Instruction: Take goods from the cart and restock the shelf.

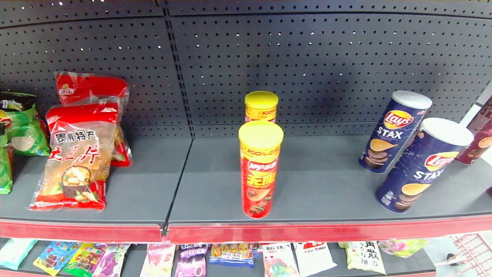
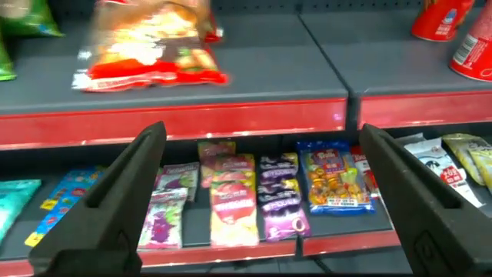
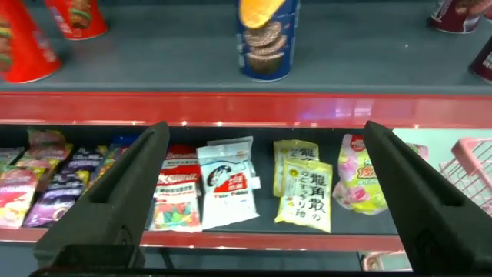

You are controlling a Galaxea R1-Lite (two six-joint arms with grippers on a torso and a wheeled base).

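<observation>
My left gripper and right gripper both gape wide, holding nothing, in front of the shelf. On it stand two red chip cans and blue cans. The pink cart sits low to my right.

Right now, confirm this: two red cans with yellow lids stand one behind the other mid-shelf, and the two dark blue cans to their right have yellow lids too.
Wrong on one point: in the head view the rear blue can and front blue can have white lids, not yellow. The front red can and rear red can do carry yellow lids, one behind the other mid-shelf.
</observation>
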